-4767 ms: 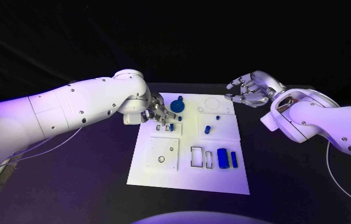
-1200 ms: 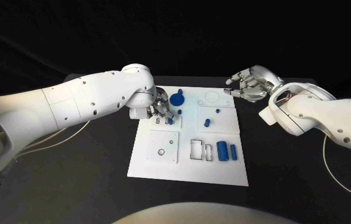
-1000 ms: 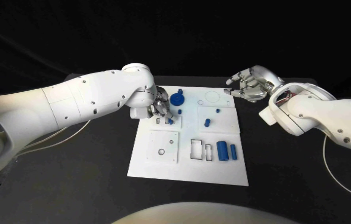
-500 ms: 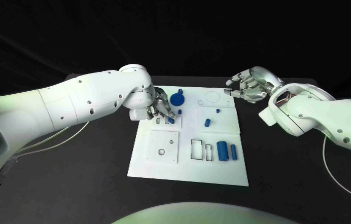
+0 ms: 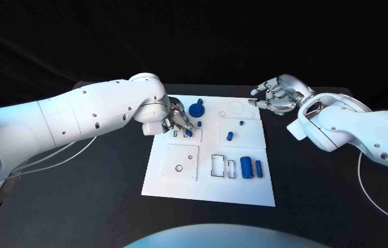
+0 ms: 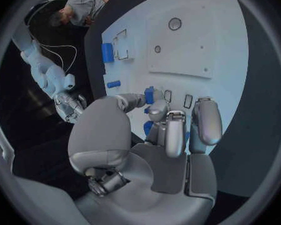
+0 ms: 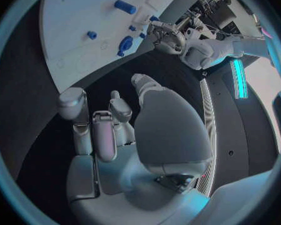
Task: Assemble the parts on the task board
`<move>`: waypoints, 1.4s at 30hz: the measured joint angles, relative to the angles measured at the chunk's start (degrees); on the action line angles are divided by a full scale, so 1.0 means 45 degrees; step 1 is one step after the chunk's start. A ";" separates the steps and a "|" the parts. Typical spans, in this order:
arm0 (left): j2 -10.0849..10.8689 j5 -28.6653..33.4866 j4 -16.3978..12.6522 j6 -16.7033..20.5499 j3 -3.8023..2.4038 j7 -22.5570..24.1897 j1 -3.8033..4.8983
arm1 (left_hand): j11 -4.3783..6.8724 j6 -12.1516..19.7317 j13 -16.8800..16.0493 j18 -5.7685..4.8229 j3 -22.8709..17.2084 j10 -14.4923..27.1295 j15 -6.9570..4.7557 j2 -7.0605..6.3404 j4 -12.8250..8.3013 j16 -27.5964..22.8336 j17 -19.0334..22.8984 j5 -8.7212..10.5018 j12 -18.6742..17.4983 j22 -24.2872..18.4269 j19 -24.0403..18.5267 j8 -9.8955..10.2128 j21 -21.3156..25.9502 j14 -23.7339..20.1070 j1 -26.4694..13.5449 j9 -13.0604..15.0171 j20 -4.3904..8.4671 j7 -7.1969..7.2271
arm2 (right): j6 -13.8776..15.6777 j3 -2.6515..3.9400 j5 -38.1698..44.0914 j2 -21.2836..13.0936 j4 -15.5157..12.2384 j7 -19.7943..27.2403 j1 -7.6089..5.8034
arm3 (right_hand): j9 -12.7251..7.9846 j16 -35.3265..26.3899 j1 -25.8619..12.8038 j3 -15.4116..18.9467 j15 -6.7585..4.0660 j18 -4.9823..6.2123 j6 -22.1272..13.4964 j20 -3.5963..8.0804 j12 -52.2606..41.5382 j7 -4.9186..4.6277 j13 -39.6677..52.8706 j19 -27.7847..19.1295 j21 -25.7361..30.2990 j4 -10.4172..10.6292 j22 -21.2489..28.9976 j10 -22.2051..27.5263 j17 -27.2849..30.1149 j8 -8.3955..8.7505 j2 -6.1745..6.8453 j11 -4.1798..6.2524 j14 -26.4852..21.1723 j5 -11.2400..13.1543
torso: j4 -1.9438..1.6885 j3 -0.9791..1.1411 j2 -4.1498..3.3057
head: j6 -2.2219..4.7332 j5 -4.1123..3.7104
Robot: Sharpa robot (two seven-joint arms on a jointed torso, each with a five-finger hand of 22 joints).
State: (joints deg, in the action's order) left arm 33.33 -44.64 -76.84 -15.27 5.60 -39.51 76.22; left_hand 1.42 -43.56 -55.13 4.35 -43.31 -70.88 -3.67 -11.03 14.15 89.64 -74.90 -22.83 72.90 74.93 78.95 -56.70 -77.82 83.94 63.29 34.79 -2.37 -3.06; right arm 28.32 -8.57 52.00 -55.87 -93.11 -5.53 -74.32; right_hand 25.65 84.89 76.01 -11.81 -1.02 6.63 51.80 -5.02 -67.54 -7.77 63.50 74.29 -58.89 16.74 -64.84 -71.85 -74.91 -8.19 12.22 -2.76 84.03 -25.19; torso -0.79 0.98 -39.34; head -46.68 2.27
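2 white arms reach in over the black table [image 5: 97, 203], one from each side, with the white task board [image 5: 210, 186] lying between them. The left hand [image 5: 177, 122] is down on the board's far left part, fingers bunched over a small blue part [image 5: 188, 132] that stands by the little slots there. In the left wrist view the thumb and fingers [image 6: 167, 135] close around a small blue piece [image 6: 150, 94] right at the fingertips, so that hand looks to be pinching it, though how firmly I cannot tell.

The right hand [image 5: 277, 96] hangs off the board's far right corner, above the dark table, fingers curled loosely inward with gaps between them. The right wrist view shows its palm [image 7: 115, 130] bare, nothing held.

Several blue parts are spread on the board. A round knob-like piece [image 5: 197, 111] sits near the far edge, just beside the left hand. A short peg [image 5: 230, 135] lies near the middle, with a tiny one [image 5: 241, 123] a little beyond it. Nearer the robot, a thick cylinder [image 5: 245, 168] and a thinner one [image 5: 259, 169] lie side by side, next to 2 dark rectangular slots [image 5: 217, 166]. A square plate [image 5: 181, 161] with a round hole occupies the near left portion.
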 measured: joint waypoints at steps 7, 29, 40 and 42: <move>0.0237 -0.1078 -0.0389 0.0412 0.0004 0.0157 -0.0218 | 0.0000 -0.0005 0.0013 0.0001 0.0053 0.0001 -0.0046 0.0001 -0.0053 0.0000 0.0000 0.0002 0.0000 -0.0001 -0.0001 0.0000 0.0000 0.0047 0.0000 0.0000 0.0000 0.0001 | -0.0002 0.0000 -0.0023 -0.0015 0.0008 0.0000 0.0023 | -0.0001 0.0000 -0.0039 -0.0001 0.0000 0.0001 0.0000 0.0000 0.0000 0.0000 -0.0014 0.0000 0.0000 0.0001 0.0014 0.0000 0.0000 0.0000 -0.0039 0.0000 0.0000 -0.0051 | -0.0006 -0.0007 0.0002 | 0.0002 0.0029; 0.0526 -0.3037 -0.0645 0.1417 -0.0001 0.1011 -0.0565 | 0.0049 -0.0113 0.0097 0.0003 0.0140 -0.0136 -0.0091 0.0001 -0.0140 0.0000 0.0000 0.0048 -0.0001 -0.0002 0.0044 0.0009 -0.0049 0.0000 0.0000 -0.0109 0.0046 -0.0019 | 0.0007 -0.0002 -0.0049 -0.0051 0.0039 0.0014 0.0060 | 0.0009 0.0000 -0.0136 -0.0070 0.0000 0.0001 0.0000 0.0000 0.0001 0.0000 -0.0036 0.0000 0.0000 0.0001 0.0013 0.0000 0.0000 0.0000 -0.0033 0.0000 0.0000 -0.0099 | 0.0029 0.0004 -0.0048 | -0.0033 0.0065; 0.0513 -0.3288 -0.0696 0.1425 -0.0013 0.1100 -0.0618 | 0.0048 -0.0120 0.0077 0.0004 0.0140 -0.0136 -0.0091 -0.0015 -0.0140 0.0000 0.0000 0.0101 -0.0001 -0.0003 0.0044 0.0011 -0.0049 0.0000 -0.0015 -0.0114 0.0046 -0.0019 | 0.0006 -0.0002 -0.0051 -0.0058 0.0034 0.0015 0.0061 | 0.0025 0.0000 -0.0136 -0.0105 0.0000 0.0000 0.0000 0.0000 0.0001 0.0000 -0.0036 0.0000 0.0000 -0.0033 0.0013 0.0000 0.0000 -0.0049 -0.0033 0.0000 0.0000 -0.0169 | 0.0027 0.0007 -0.0037 | -0.0090 0.0051; 0.0519 -0.3337 -0.0733 0.1398 -0.0014 0.1100 -0.0626 | 0.0073 -0.0183 0.0066 0.0003 0.0140 -0.0161 -0.0091 -0.0015 -0.0140 0.0000 0.0001 0.0118 -0.0001 -0.0003 0.0044 0.0038 -0.0049 0.0000 -0.0015 -0.0138 0.0046 0.0003 | 0.0005 -0.0002 -0.0051 -0.0058 0.0034 0.0015 0.0061 | 0.0025 0.0000 -0.0136 -0.0105 0.0000 0.0000 0.0000 0.0000 0.0001 0.0000 -0.0036 0.0000 0.0000 -0.0033 0.0013 0.0000 0.0000 -0.0049 -0.0034 0.0000 0.0000 -0.0169 | 0.0027 0.0007 -0.0034 | -0.0098 0.0050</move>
State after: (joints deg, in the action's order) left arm 35.66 -59.66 -80.14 -8.98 5.53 -34.56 73.41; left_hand 1.74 -44.38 -54.84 4.37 -42.68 -71.60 -4.08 -11.10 13.52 89.64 -74.90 -22.30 72.89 74.91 79.15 -56.53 -78.04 83.94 63.23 34.17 -2.16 -3.05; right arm 28.35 -8.58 51.77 -56.13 -92.95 -5.46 -74.04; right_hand 25.76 84.89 75.40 -12.28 -1.02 6.63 51.80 -5.02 -67.54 -7.77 63.34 74.29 -58.89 16.59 -64.78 -71.85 -74.91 -8.41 12.07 -2.77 84.03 -25.95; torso -0.67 1.02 -39.50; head -47.11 2.50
